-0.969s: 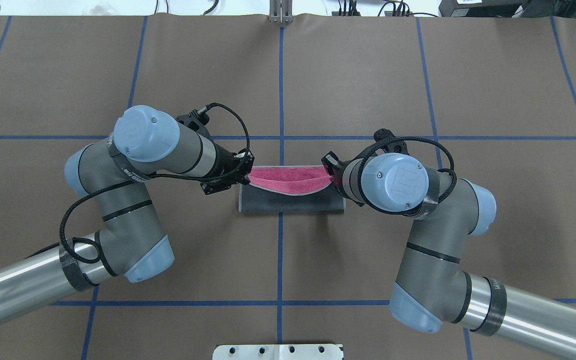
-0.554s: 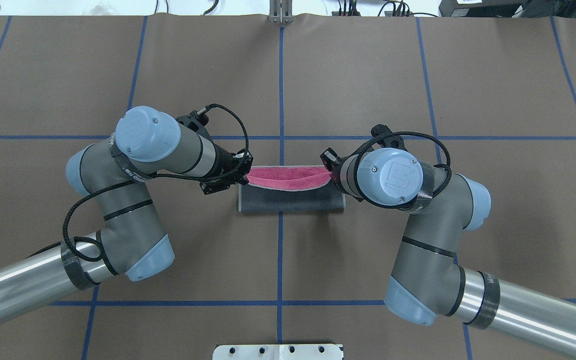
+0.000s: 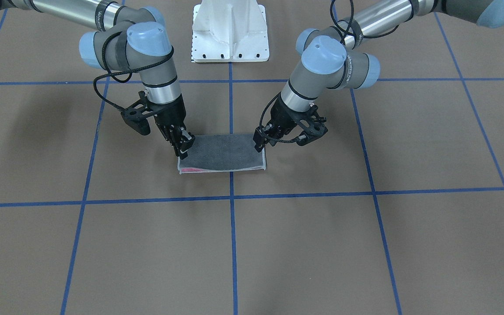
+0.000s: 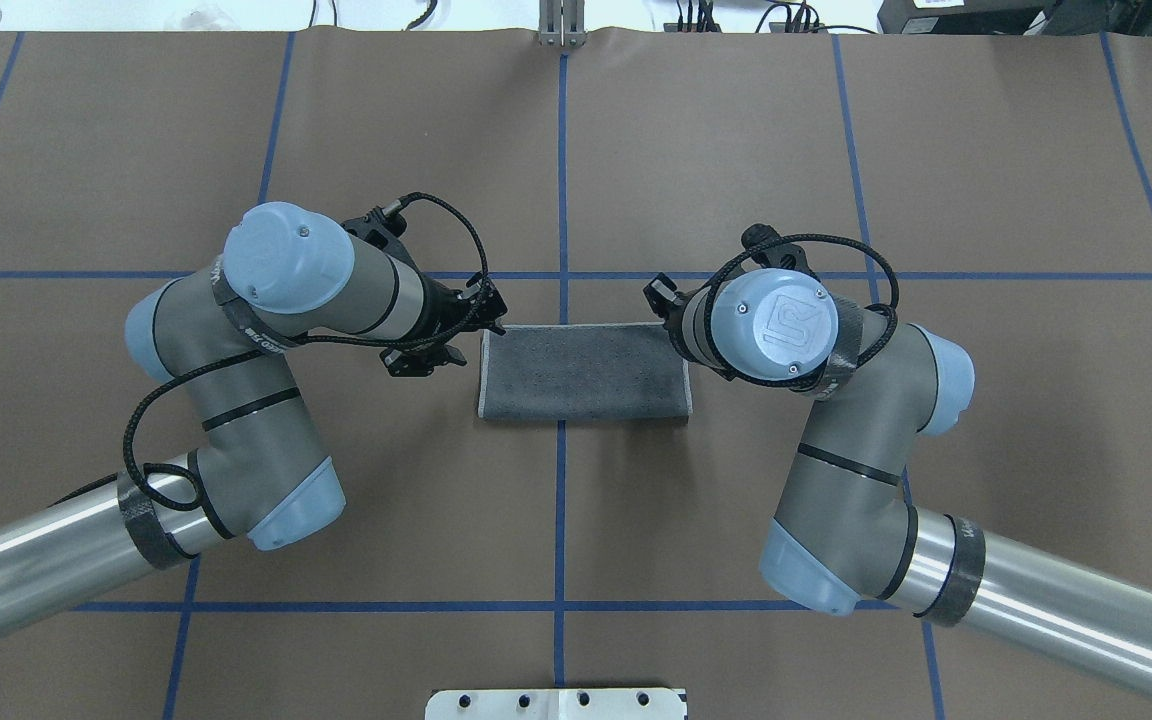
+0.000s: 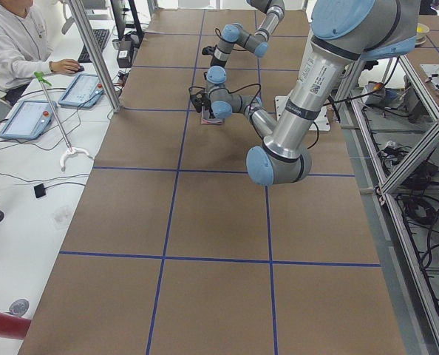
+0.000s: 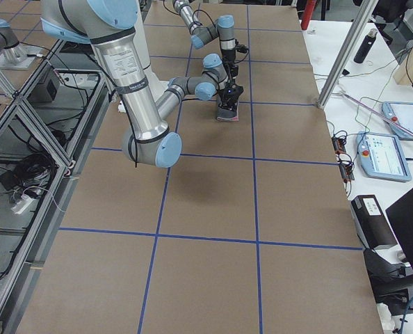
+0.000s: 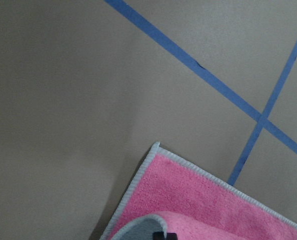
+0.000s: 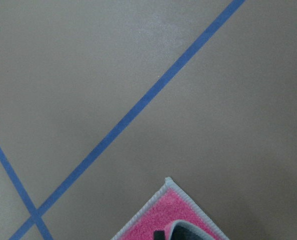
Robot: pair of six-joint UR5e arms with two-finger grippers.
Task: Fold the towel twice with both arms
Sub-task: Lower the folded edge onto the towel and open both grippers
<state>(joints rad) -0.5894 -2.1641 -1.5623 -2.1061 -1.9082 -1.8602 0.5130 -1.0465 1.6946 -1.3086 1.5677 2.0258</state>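
The towel [image 4: 584,372] is lying folded in half on the brown table [image 4: 736,150] with its dark grey face up, straddling the blue tape line [image 4: 562,180] that is running down the middle. Its light border is showing along one long edge, and in the front-facing view a sliver of pink is peeking out at the open edge away from the robot. The left gripper [image 3: 259,143] is reaching down to the towel's corner on its own side and the right gripper [image 3: 183,149] is doing the same opposite. Each is letting go of the top layer's corner, with its fingers opening. Each wrist view is showing a pink corner lying flat on the table, with a grey flap curling up towards a dark fingertip at the bottom edge. The right arm [image 4: 856,480] is showing a raised "UR" logo on its light blue wrist cap [image 4: 784,325], while the left arm [image 4: 266,420] is carrying white lettering on a black band [image 4: 241,322], too small for reading. The white pedestal [image 3: 230,33] is standing between the arms' bases
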